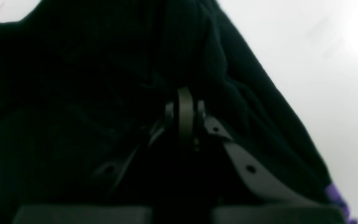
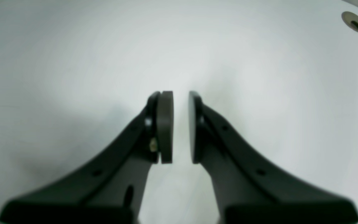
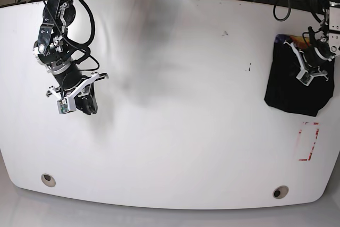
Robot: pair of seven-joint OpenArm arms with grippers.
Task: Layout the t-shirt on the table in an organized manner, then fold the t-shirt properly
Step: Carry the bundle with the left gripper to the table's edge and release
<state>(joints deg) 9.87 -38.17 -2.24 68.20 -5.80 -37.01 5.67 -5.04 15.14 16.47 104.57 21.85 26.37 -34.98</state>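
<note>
The black t-shirt [image 3: 292, 91] lies bunched in a dark heap at the right end of the white table [image 3: 175, 78], with a bit of coloured print at its top edge. My left gripper [image 3: 312, 72] is on the heap. In the left wrist view its pads [image 1: 185, 109] are shut on a gathered fold of the black t-shirt [image 1: 73, 93], and a purple patch [image 1: 337, 196] shows at the lower right. My right gripper [image 3: 85, 104] hovers over bare table at the far left. In the right wrist view the right gripper [image 2: 180, 124] is open by a narrow gap and empty.
A red dashed rectangle [image 3: 308, 142] is marked just in front of the shirt. Two metal grommets [image 3: 48, 179] [image 3: 280, 191] sit near the front edge; one shows in the right wrist view [image 2: 354, 22]. Cables lie beyond the far edge.
</note>
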